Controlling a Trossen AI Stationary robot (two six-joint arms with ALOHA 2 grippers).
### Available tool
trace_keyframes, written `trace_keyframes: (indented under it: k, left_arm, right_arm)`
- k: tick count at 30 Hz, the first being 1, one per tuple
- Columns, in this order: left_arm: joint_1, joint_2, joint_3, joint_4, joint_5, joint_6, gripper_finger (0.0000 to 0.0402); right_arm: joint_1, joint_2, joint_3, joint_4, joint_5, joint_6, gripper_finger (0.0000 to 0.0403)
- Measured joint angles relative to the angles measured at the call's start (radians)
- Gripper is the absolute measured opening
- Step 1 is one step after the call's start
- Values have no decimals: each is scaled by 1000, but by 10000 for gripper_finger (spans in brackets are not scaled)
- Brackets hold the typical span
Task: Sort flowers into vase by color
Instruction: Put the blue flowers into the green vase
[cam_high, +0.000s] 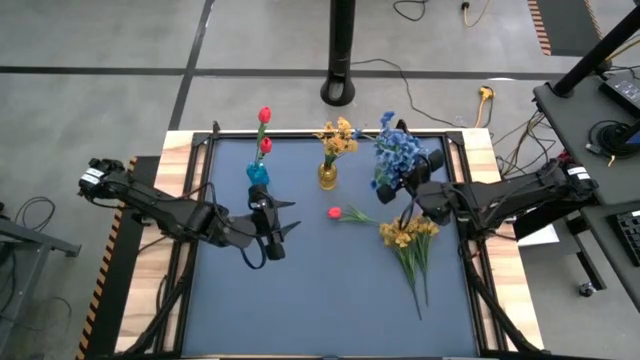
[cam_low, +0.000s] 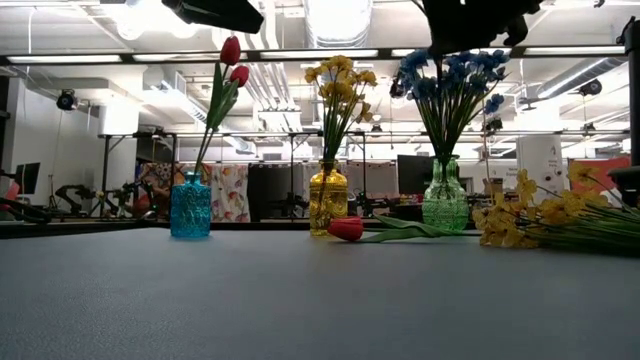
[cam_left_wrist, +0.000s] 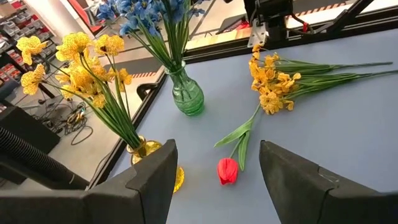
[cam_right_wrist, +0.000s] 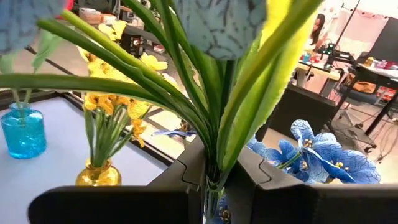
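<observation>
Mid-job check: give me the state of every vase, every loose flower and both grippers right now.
blue vase: upright, holds two red flowers.
yellow vase: upright, holds yellow flowers.
green vase: upright, holds blue flowers.
red flower: lying loose on the table.
yellow bunch: lying loose on the table.
left gripper: open, empty, facing the red flower.
right gripper: shut on blue flower stems, above the green vase.

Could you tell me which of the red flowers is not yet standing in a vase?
The single red tulip lying flat on the mat between the yellow vase and the loose yellow bunch; the other two stand in the blue vase.
</observation>
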Motion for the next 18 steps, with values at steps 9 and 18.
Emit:
trace_keyframes:
  k: [9, 18]
  left_arm:
    - [0, 0, 0, -20, -2, 0, 210]
    - [0, 0, 0, -20, -2, 0, 210]
  right_arm:
    - [-56, 36, 0, -3, -4, -11, 34]
    - [-77, 71, 0, -2, -16, 18, 34]
